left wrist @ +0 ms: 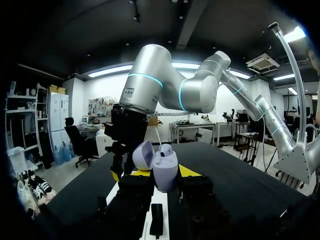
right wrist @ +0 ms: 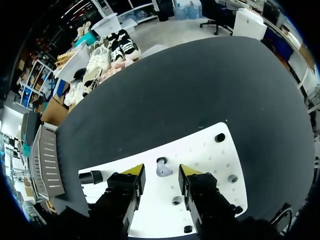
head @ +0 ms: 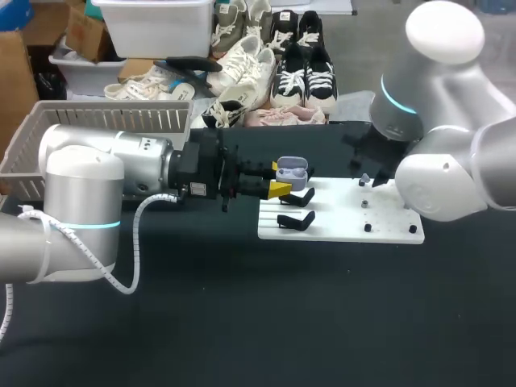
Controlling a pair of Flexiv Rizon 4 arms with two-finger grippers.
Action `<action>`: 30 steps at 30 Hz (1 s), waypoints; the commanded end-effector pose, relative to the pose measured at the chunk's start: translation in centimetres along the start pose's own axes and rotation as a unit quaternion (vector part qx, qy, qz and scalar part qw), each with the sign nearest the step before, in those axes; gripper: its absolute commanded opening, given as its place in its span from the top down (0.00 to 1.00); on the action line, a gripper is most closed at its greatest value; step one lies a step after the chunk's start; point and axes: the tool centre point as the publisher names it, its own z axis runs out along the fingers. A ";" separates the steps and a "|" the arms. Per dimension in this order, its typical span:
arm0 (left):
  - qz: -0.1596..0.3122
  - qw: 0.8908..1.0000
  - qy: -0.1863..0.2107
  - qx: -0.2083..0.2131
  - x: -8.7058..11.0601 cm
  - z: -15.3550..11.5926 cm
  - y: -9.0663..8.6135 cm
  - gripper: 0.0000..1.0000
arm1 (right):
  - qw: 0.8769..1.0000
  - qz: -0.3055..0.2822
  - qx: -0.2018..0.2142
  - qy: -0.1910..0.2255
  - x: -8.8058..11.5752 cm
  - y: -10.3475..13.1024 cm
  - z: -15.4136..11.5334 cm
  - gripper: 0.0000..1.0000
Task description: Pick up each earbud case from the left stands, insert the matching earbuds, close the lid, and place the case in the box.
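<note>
My left gripper [left wrist: 160,176] is shut on a lavender earbud case [left wrist: 165,169], held above the white board [head: 339,219]. The case's lid [left wrist: 143,154] is open and one earbud [left wrist: 166,148] sits inside. In the head view the case [head: 290,172] hangs over the black stands [head: 297,198]. My right gripper [right wrist: 162,172] hovers over the board [right wrist: 210,150], open, its yellow tips on either side of a lavender earbud [right wrist: 163,169] on a peg, not touching it. In the left wrist view my right arm [left wrist: 150,85] stands just ahead of the case.
A slatted basket [head: 105,121] stands at the table's back left, also seen as the basket [right wrist: 45,160] in the right wrist view. Small black pegs [right wrist: 220,137] dot the board's right part. A second black stand [head: 296,220] lies near the board's front left.
</note>
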 end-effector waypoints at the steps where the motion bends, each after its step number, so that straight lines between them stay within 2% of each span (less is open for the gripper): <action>1: 0.001 1.000 0.000 -0.003 0.0 0.1 -0.1 1.00 | 1.000 0.002 -0.001 0.001 0.0 -0.2 -0.1 0.60; 16: 0.001 1.000 0.000 -0.003 0.0 0.1 -0.1 1.00 | 1.000 0.003 -0.002 0.009 0.1 -0.1 0.4 0.64; 24: 0.001 1.000 0.000 -0.003 0.0 0.1 -0.1 1.00 | 1.000 0.001 -0.002 0.009 0.2 0.2 0.5 0.70; 30: 0.001 1.000 0.000 -0.003 0.0 0.1 -0.1 1.00 | 1.000 0.000 0.002 0.007 0.2 0.4 0.4 0.68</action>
